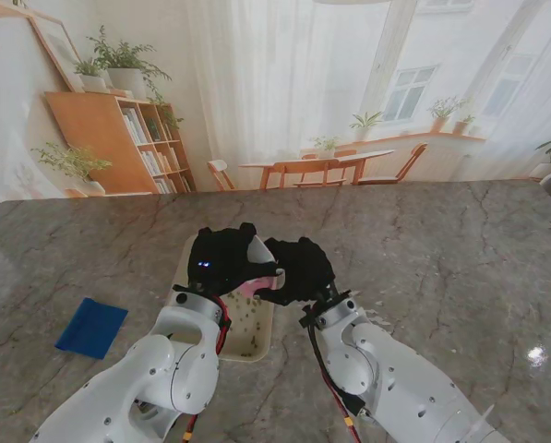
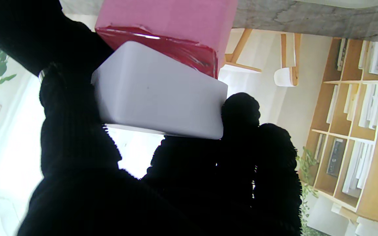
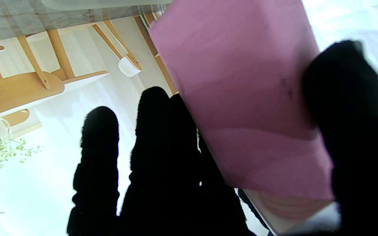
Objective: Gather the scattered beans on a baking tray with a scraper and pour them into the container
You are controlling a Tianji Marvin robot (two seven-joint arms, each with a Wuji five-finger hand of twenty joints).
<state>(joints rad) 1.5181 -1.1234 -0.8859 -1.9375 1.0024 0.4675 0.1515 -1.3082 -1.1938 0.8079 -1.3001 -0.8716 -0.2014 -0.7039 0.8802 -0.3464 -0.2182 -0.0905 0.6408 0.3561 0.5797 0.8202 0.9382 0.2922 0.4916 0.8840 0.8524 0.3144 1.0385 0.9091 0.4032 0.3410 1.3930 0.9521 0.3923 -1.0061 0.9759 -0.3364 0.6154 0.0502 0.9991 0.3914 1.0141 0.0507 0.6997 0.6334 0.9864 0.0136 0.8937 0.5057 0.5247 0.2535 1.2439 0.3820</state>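
Holding both hands up over the baking tray (image 1: pixel 254 343): left hand (image 1: pixel 221 261) holds the white scraper (image 2: pixel 159 95), right hand (image 1: pixel 301 269) holds the pink container (image 3: pixel 241 98), its rim touching the scraper's edge. Beans (image 1: pixel 247 318) sit in the tray.

text: none legible | labels: none | numbers: none

The two gloved hands are covering the far half of the baking tray (image 1: pixel 253 346). Beans there (tiny specks) are proving uncountable.
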